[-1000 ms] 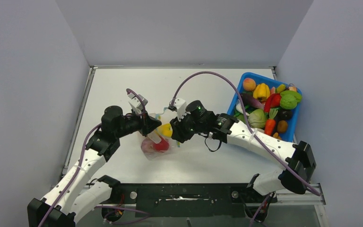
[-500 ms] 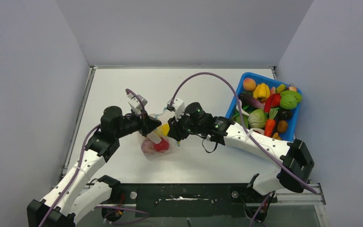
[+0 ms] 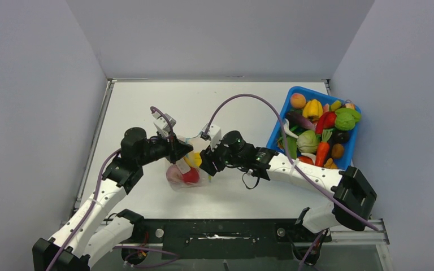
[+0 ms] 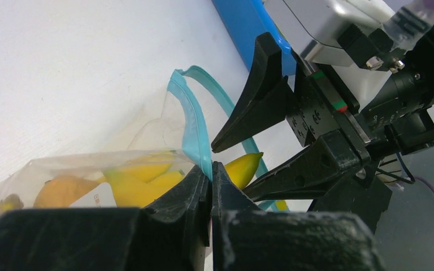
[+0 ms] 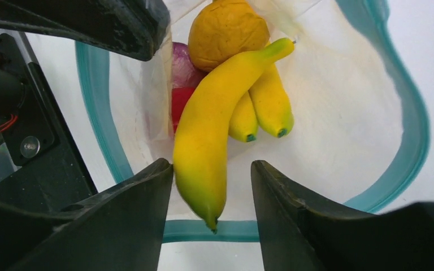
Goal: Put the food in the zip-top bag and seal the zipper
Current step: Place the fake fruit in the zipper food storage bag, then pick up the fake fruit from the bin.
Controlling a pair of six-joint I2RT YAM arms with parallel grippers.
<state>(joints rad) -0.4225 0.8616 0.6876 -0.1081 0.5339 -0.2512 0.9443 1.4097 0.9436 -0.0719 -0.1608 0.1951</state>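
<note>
Banana (image 5: 215, 141) between parted right jaws, reaching into zip-top bag (image 5: 339, 113), left jaws clamped on zipper (image 4: 191, 125)

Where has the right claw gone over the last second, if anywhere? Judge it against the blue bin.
It hardly moved. The right claw has stayed in about the same spot relative to the blue bin.

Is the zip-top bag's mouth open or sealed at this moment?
Open: the zipper forms a wide loop around the banana, left gripper pinching one side.
</note>
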